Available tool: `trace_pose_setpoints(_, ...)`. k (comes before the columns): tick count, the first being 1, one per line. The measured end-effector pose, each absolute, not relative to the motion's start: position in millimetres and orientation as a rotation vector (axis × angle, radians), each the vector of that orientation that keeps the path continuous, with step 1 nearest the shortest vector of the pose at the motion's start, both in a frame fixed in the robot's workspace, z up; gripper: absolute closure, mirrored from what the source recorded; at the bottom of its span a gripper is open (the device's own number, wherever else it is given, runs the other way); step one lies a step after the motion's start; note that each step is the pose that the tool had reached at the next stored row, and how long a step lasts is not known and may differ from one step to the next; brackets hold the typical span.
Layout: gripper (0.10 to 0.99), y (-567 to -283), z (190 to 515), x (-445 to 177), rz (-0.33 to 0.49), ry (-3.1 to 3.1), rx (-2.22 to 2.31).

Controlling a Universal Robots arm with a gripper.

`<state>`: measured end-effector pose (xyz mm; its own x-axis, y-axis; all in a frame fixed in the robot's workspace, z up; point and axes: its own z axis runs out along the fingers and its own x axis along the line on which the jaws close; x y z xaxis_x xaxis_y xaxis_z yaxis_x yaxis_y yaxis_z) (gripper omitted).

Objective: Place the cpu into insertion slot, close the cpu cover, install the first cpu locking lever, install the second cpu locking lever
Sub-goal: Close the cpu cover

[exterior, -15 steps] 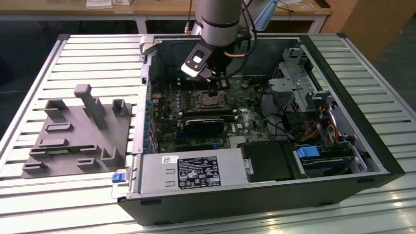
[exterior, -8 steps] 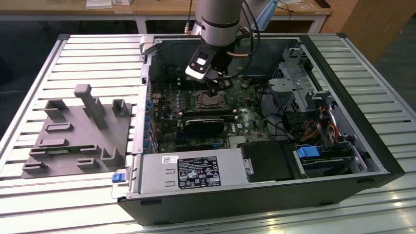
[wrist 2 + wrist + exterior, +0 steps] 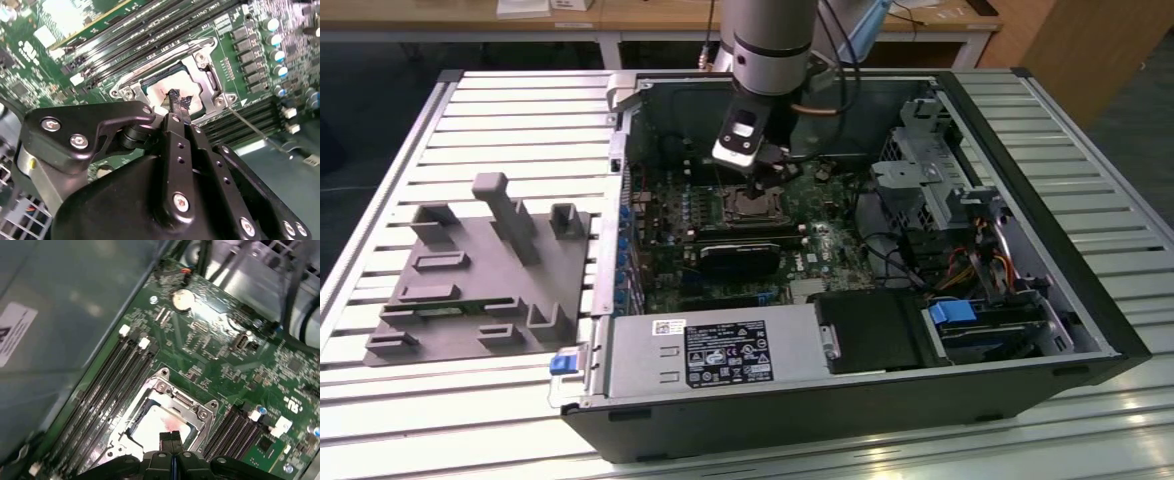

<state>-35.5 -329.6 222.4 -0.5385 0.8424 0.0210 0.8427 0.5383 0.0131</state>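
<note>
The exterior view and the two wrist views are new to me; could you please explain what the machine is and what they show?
The machine is a robot arm with a two-fingered gripper at its end. The exterior view, from a camera off the arm, shows an open computer case lying on a slatted table, with a grey plastic stand beside it. The wrist views come from cameras riding on the arm, looking past the gripper at the green circuit board. There a pale square chip sits in its socket, with a silver metal frame around it. The gripper's fingertips are together, just over the chip, holding nothing that I can see.
</note>
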Motion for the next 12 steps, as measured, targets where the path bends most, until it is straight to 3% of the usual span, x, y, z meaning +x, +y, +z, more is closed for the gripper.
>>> trace_pose_setpoints(12, 0.980, -329.6, 221.9, -35.5, -0.031, -2.890, -1.193)
